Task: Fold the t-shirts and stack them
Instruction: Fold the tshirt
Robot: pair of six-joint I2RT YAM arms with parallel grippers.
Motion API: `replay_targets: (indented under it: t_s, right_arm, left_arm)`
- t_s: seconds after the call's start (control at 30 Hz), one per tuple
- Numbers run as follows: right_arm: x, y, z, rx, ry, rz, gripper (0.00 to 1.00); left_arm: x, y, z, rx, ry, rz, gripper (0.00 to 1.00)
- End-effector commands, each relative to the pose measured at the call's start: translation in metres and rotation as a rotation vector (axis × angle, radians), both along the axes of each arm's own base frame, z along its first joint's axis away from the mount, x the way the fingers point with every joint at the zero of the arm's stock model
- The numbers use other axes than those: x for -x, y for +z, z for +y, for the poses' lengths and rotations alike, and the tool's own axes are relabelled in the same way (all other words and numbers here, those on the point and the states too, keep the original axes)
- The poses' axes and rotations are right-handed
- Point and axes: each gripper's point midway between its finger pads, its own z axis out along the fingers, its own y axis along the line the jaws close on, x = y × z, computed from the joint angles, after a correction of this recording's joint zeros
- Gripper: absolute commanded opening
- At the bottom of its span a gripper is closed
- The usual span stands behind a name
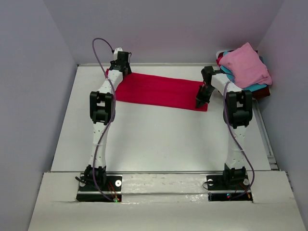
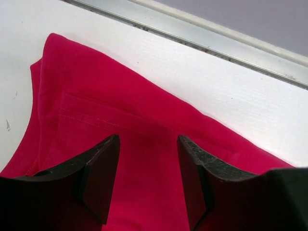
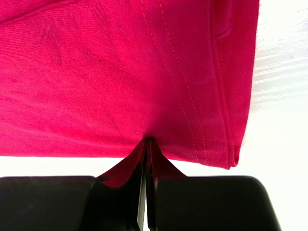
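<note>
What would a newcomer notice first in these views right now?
The bright red shirt, laid out as a long strip across the far side of the white table. Next, the right end effector is shut on a pinch of the shirt's near edge at its right end, while the left end effector stands open over the left end. A pink shirt tops a pile in the far right corner.

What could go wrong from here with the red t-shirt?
The right gripper pinches only a small tuck at the near edge of the red t-shirt; it may slip. The left gripper is open over the other end, so a one-sided pull could skew the fold. The right arm works close beside the pink t-shirt and might nudge it.
</note>
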Motion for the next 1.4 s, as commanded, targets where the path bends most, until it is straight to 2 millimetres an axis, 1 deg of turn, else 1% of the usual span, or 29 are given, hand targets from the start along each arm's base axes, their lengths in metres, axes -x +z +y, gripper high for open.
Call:
replay_targets:
  t_s: [0.0,0.07,0.1,0.13,0.17,0.2,0.23,0.27,0.3,0.37,0.47,0.5,0.53,0.57,0.6,0.67,0.7,0.73,0.83,0.9,0.93,1.0,1.07,1.1,1.17,1.2,1.23,1.27,1.37]
  right_arm:
    - [0.001,0.017,0.0,0.019,0.01,-0.032,0.07]
    - [-0.001,0.019,0.0,0.016,0.007,-0.042,0.07]
    - [-0.003,0.022,0.001,0.013,0.007,-0.052,0.07]
    - [-0.005,0.025,0.001,0.012,0.007,-0.06,0.07]
    - [-0.007,0.027,0.001,0.013,0.01,-0.068,0.07]
    - [-0.009,0.028,0.001,0.016,0.011,-0.075,0.07]
    - [-0.017,0.035,0.0,0.021,0.01,-0.101,0.07]
    - [-0.02,0.034,-0.002,0.035,0.009,-0.103,0.07]
    - [-0.023,0.035,-0.002,0.039,0.013,-0.11,0.07]
    - [-0.035,0.04,-0.003,0.046,0.014,-0.145,0.07]
    - [-0.049,0.036,-0.005,0.07,0.02,-0.17,0.07]
    - [-0.053,0.04,-0.006,0.073,0.022,-0.186,0.07]
    - [-0.057,0.035,-0.007,0.084,0.023,-0.184,0.07]
    - [-0.063,0.039,-0.007,0.086,0.024,-0.203,0.07]
    - [-0.062,0.033,-0.008,0.09,0.026,-0.189,0.07]
    - [-0.071,0.027,-0.007,0.093,0.028,-0.192,0.07]
    - [-0.071,0.025,-0.008,0.101,0.03,-0.181,0.07]
    - [-0.077,0.023,-0.009,0.108,0.03,-0.19,0.07]
    - [-0.081,0.02,-0.013,0.131,0.031,-0.196,0.08]
    - [-0.084,0.017,-0.019,0.165,0.027,-0.205,0.08]
    - [-0.086,0.015,-0.023,0.189,0.022,-0.206,0.08]
    - [-0.088,0.016,-0.027,0.212,0.018,-0.211,0.08]
    - [-0.089,0.016,-0.031,0.234,0.012,-0.216,0.08]
    - [-0.09,0.017,-0.031,0.238,0.012,-0.22,0.08]
    - [-0.09,0.018,-0.032,0.243,0.013,-0.219,0.09]
    - [-0.089,0.018,-0.032,0.244,0.015,-0.219,0.09]
    - [-0.089,0.017,-0.032,0.244,0.015,-0.218,0.09]
    - [-0.086,0.015,-0.033,0.245,0.017,-0.209,0.09]
    - [-0.084,0.015,-0.033,0.243,0.02,-0.207,0.09]
  left_arm:
    - [0.002,0.042,0.006,0.009,0.027,-0.065,0.62]
    - [0.007,0.048,0.006,0.013,0.027,-0.058,0.61]
    - [0.011,0.061,0.006,0.02,0.03,-0.07,0.61]
    - [0.014,0.066,0.006,0.026,0.036,-0.069,0.61]
    - [0.02,0.067,0.006,0.036,0.035,-0.048,0.61]
    - [0.026,0.08,0.007,0.044,0.044,-0.053,0.61]
    - [0.032,0.083,0.007,0.055,0.051,-0.04,0.61]
    - [0.038,0.085,0.007,0.061,0.054,-0.028,0.6]
    - [0.046,0.1,0.009,0.07,0.067,-0.039,0.6]
    - [0.058,0.099,0.014,0.064,0.089,-0.013,0.6]
    - [0.08,0.111,0.025,0.03,0.133,0.037,0.6]
    - [0.086,0.107,0.026,0.024,0.134,0.064,0.6]
    - [0.09,0.112,0.029,0.015,0.144,0.069,0.61]
    - [0.099,0.109,0.031,0.004,0.149,0.106,0.61]
    - [0.103,0.108,0.032,0.002,0.158,0.119,0.61]
    - [0.111,0.103,0.032,0.008,0.164,0.155,0.61]
    - [0.117,0.098,0.032,0.013,0.172,0.183,0.61]
    - [0.122,0.089,0.031,0.02,0.177,0.207,0.61]
    - [0.13,0.071,0.028,0.036,0.165,0.252,0.61]
    - [0.13,0.058,0.032,0.058,0.166,0.283,0.61]
    - [0.13,0.052,0.027,0.077,0.15,0.299,0.6]
    - [0.13,0.04,0.028,0.099,0.155,0.335,0.6]
    - [0.126,0.039,0.029,0.118,0.156,0.332,0.6]
    - [0.125,0.034,0.029,0.12,0.158,0.343,0.6]
    - [0.121,0.035,0.032,0.128,0.164,0.339,0.6]
    - [0.121,0.029,0.031,0.128,0.163,0.352,0.6]
    - [0.119,0.028,0.035,0.135,0.171,0.352,0.6]
    - [0.12,0.022,0.035,0.136,0.173,0.367,0.6]
    - [0.12,0.014,0.037,0.151,0.177,0.378,0.6]
